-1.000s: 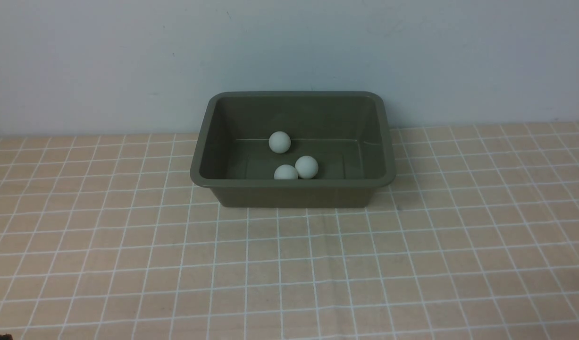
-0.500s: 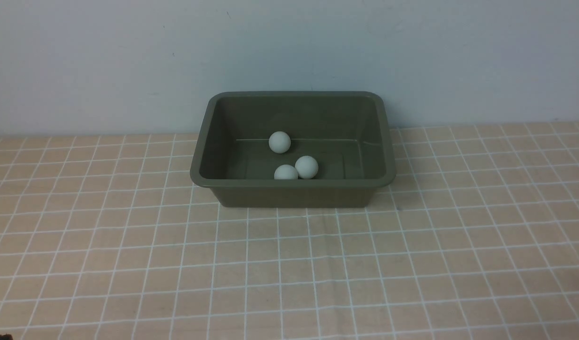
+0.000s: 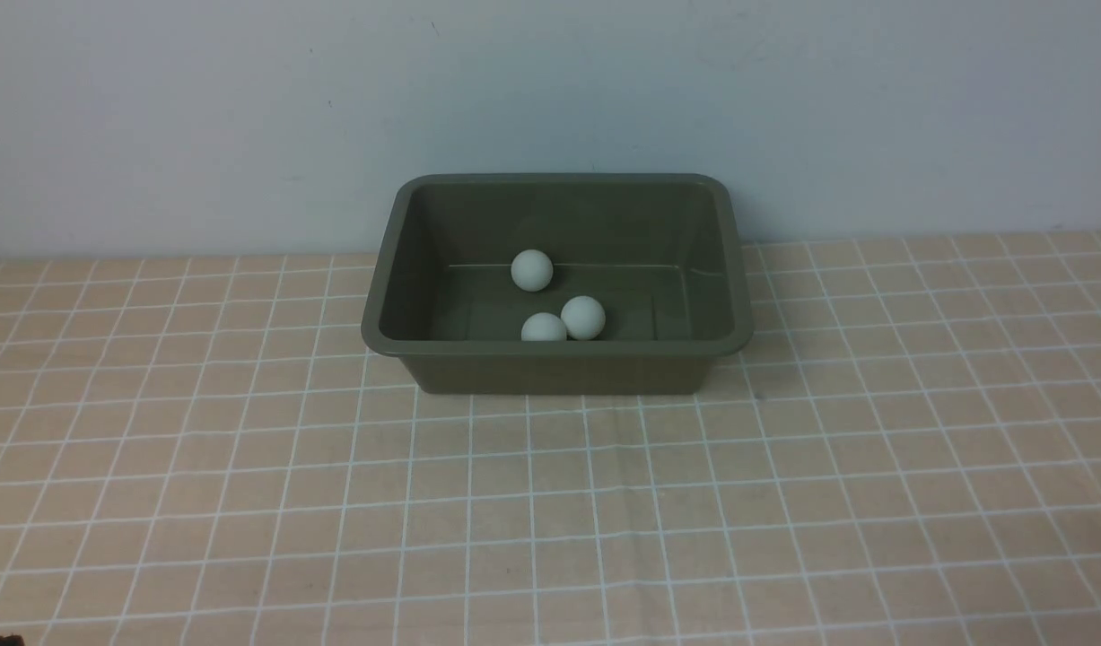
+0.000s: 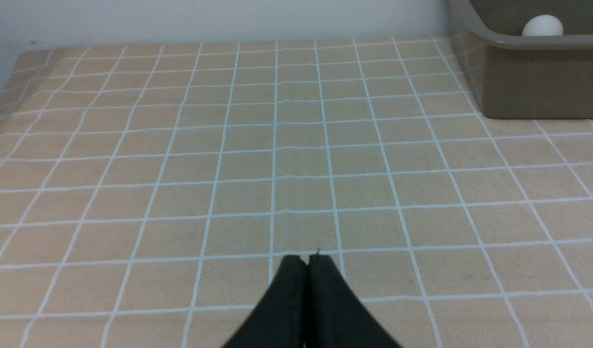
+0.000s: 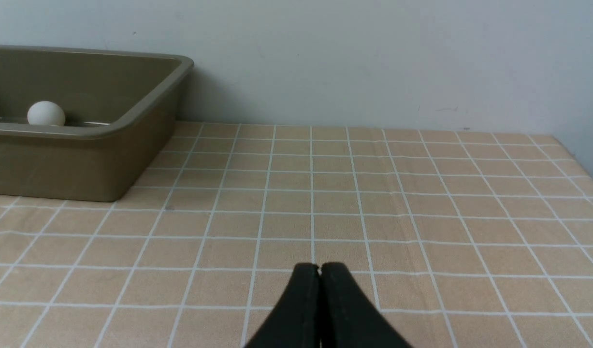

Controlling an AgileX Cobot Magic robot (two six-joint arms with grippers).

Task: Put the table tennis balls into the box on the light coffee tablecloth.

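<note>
Three matte white table tennis balls [image 3: 532,270] resting inside the olive-green box [image 3: 384,296] on the light coffee tablecloth [image 3: 550,502], one toward the back wall and two touching near the front wall; no ball visible on the cloth outside it. Likely very light, rigid and smooth, prone to rolling or popping out, so best pinched gently across the widest part. Left gripper [image 4: 306,258] and right gripper [image 5: 319,267] both pressed together, empty, hovering over bare cloth well apart from the box.

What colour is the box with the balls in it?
The box is olive green, plain with no pattern. The front view shows it best.
</note>
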